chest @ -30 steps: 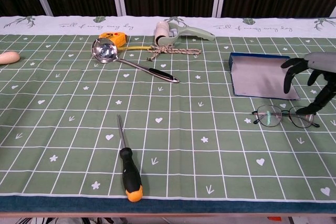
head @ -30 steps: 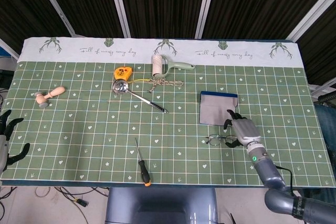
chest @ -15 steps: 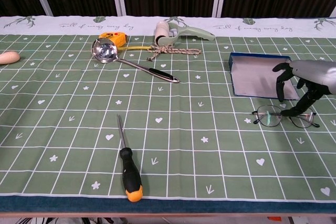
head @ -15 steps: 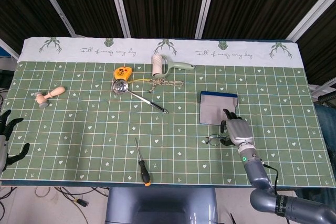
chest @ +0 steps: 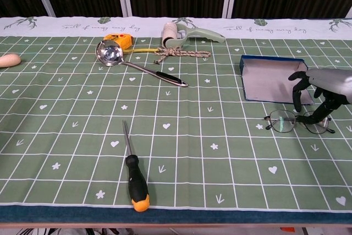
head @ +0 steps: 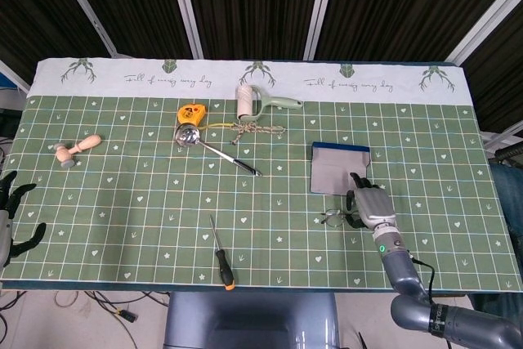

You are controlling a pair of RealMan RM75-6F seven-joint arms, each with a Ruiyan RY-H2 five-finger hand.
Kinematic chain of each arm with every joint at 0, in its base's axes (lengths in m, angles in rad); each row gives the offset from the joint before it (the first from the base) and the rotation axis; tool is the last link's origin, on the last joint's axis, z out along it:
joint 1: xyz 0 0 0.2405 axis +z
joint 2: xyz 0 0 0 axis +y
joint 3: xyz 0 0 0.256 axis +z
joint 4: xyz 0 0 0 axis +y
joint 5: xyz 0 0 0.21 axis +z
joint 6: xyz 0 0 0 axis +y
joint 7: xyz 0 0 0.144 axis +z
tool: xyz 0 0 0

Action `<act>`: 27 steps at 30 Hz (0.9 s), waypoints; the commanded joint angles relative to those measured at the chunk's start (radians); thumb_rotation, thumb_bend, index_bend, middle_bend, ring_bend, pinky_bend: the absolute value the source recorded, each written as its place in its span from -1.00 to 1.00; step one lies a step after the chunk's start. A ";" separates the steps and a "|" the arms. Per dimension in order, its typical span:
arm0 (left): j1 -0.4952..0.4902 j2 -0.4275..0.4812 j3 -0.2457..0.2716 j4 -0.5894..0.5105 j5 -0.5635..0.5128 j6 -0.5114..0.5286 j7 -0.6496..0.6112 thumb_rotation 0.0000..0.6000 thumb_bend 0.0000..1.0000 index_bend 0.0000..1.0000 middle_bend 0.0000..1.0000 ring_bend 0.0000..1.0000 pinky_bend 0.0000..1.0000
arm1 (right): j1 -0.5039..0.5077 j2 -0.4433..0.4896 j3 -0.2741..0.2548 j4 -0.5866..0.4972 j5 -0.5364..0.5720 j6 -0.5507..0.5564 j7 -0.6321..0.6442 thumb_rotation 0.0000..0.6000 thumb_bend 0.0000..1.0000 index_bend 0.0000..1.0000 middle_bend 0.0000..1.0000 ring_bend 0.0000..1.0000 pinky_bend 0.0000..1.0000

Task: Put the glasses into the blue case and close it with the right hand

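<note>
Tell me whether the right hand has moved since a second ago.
Yes. The right hand has shifted left over the glasses, nearer the blue case.

A robotics test bench: a table (head: 147,194) under a green printed cloth, backed by dark corrugated panels, with cables hanging below its front edge.

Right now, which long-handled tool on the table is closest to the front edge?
The screwdriver with the black and orange handle. It lies alone near the front edge, while the ladle and the lint roller sit far back.
</note>
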 commanded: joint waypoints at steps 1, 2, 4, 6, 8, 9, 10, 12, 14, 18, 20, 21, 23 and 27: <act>0.000 0.000 0.000 0.000 0.001 0.001 0.000 1.00 -0.38 -0.62 -1.00 -1.00 -1.00 | 0.000 -0.001 -0.002 0.006 0.000 -0.005 0.005 1.00 -0.18 0.16 -0.83 -0.74 -0.48; 0.000 0.000 0.000 0.000 0.000 0.001 -0.001 1.00 -0.38 -0.62 -1.00 -1.00 -1.00 | 0.000 -0.002 -0.003 0.008 -0.001 -0.007 0.007 1.00 -0.18 0.16 -0.83 -0.74 -0.49; 0.000 0.000 0.000 0.000 0.000 0.001 -0.002 1.00 -0.38 -0.62 -1.00 -1.00 -1.00 | 0.001 -0.002 -0.004 0.011 -0.001 -0.010 0.011 1.00 -0.15 0.17 -0.83 -0.74 -0.49; 0.000 0.000 0.000 0.000 0.000 0.000 -0.001 1.00 -0.38 -0.62 -1.00 -1.00 -1.00 | 0.001 -0.003 -0.005 0.013 -0.004 -0.012 0.014 1.00 -0.12 0.18 -0.83 -0.74 -0.48; 0.000 0.000 0.001 0.000 0.000 -0.001 0.000 1.00 -0.38 -0.62 -1.00 -1.00 -1.00 | 0.002 -0.003 -0.006 0.015 -0.005 -0.013 0.015 1.00 -0.10 0.18 -0.83 -0.74 -0.49; -0.001 0.000 0.001 0.001 0.000 -0.001 0.000 1.00 -0.38 -0.61 -1.00 -1.00 -1.00 | 0.002 -0.003 -0.006 0.016 -0.006 -0.014 0.016 1.00 -0.09 0.18 -0.83 -0.74 -0.48; -0.001 0.000 0.001 0.000 0.000 -0.001 -0.001 1.00 -0.38 -0.61 -1.00 -1.00 -1.00 | 0.003 -0.003 -0.006 0.016 -0.006 -0.015 0.017 1.00 -0.08 0.18 -0.83 -0.74 -0.48; -0.001 0.000 0.001 0.000 -0.001 -0.001 -0.001 1.00 -0.38 -0.61 -1.00 -1.00 -1.00 | 0.004 -0.003 -0.005 0.016 -0.005 -0.017 0.020 1.00 -0.06 0.18 -0.83 -0.74 -0.48; 0.000 0.000 0.001 0.001 -0.001 -0.001 -0.001 1.00 -0.38 -0.61 -1.00 -1.00 -1.00 | 0.004 -0.003 -0.006 0.016 -0.006 -0.019 0.022 1.00 -0.05 0.19 -0.83 -0.74 -0.48; 0.000 0.000 0.001 0.001 0.000 -0.001 -0.002 1.00 -0.38 -0.60 -1.00 -1.00 -1.00 | 0.006 -0.004 -0.007 0.016 -0.007 -0.020 0.023 1.00 -0.01 0.23 -0.83 -0.74 -0.48; 0.000 0.000 0.001 0.001 0.000 0.000 -0.003 1.00 -0.38 -0.60 -1.00 -1.00 -1.00 | 0.006 -0.004 -0.006 0.014 -0.007 -0.020 0.025 1.00 0.01 0.26 -0.83 -0.74 -0.48; 0.000 0.000 0.001 0.000 0.000 0.000 -0.003 1.00 -0.38 -0.60 -1.00 -1.00 -1.00 | 0.007 -0.004 -0.005 0.014 -0.007 -0.020 0.026 1.00 0.02 0.28 -0.83 -0.74 -0.48; 0.000 0.000 0.001 -0.001 0.000 0.000 -0.003 1.00 -0.38 -0.60 -1.00 -1.00 -1.00 | 0.008 -0.002 -0.001 0.011 -0.008 -0.018 0.029 1.00 0.05 0.31 -0.83 -0.74 -0.48; 0.000 0.001 0.001 -0.002 0.000 0.000 -0.003 1.00 -0.38 -0.60 -1.00 -1.00 -1.00 | 0.013 0.002 0.011 0.006 -0.016 -0.010 0.037 1.00 0.10 0.35 -0.82 -0.74 -0.48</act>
